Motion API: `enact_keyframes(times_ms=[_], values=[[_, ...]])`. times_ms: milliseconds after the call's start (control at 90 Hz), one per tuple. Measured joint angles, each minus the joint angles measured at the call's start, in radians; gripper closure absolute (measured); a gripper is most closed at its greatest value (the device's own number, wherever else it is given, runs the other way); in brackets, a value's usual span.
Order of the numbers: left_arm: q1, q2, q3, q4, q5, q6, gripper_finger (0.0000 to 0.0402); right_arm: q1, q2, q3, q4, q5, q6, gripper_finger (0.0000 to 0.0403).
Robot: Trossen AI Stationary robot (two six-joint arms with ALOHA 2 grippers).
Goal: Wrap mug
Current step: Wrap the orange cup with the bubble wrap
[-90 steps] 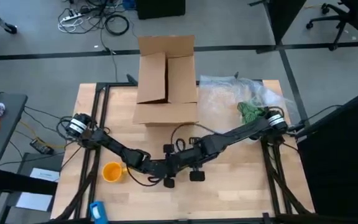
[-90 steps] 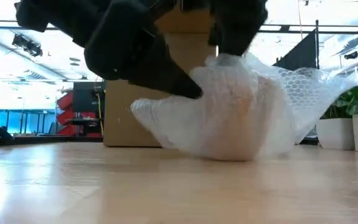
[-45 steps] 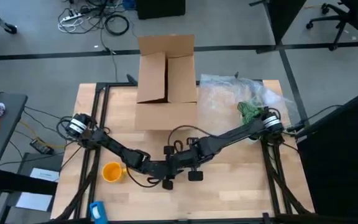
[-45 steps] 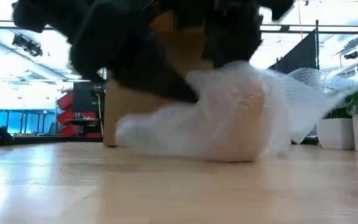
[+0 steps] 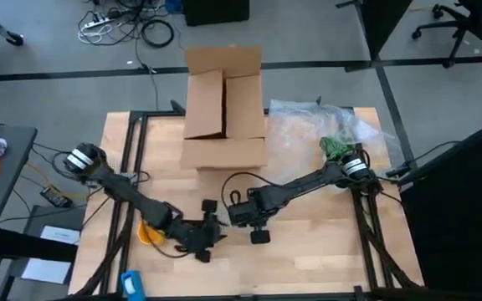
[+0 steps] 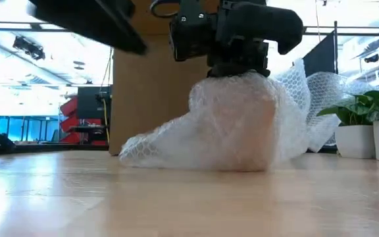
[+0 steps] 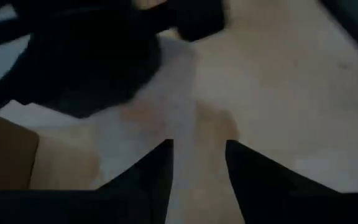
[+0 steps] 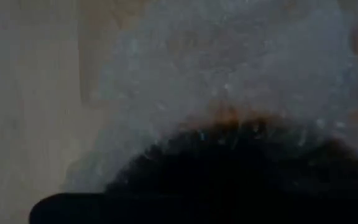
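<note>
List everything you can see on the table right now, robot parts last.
mug: one, yellow-orange, table's near left, partly hidden
bubble-wrap bundle: one, clear, mid-table, under right tool
cardboard box: one, brown, far edge, flaps open
loose bubble wrap: one pile, clear, far right
plant: one, green, table's right edge
blue object: one, near-left edge
left tool: dark, open, beside bundle
right tool: dark, atop bundle
</note>
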Motion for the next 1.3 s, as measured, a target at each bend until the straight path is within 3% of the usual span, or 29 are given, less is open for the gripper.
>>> enact_keyframes(times_ms=[178,267,344,533,722,1178,1300], values=[[-0.132,-0.065,-0.001,-0.040,-0.133,0.016,0.0269,-0.002,0.001,-0.001,0.031,-0.138,-0.021,0.0402],[-0.180,-0.104,-0.001,-0.053,-0.139,0.023,0.0269,0.004,-0.008,-0.003,0.101,-0.259,-0.005,0.0402],[-0.203,-0.127,-0.001,-0.050,-0.141,0.024,0.0269,0.013,-0.012,-0.003,0.138,-0.303,-0.001,0.0402],[-0.216,-0.135,-0.001,-0.046,-0.185,0.022,0.0269,0.015,0.022,0.003,0.075,-0.163,0.060,0.0403],[-0.195,-0.098,-0.002,-0.043,-0.214,0.008,0.0269,0.021,0.050,0.007,0.069,-0.216,0.069,0.0403],[-0.110,0.035,-0.003,-0.169,-0.190,-0.121,0.0269,0.083,-0.183,0.011,-0.036,-0.065,0.219,0.0402],[-0.053,0.081,-0.046,-0.200,-0.125,-0.180,0.0269,0.085,-0.198,0.011,-0.054,-0.035,0.243,0.0402]])
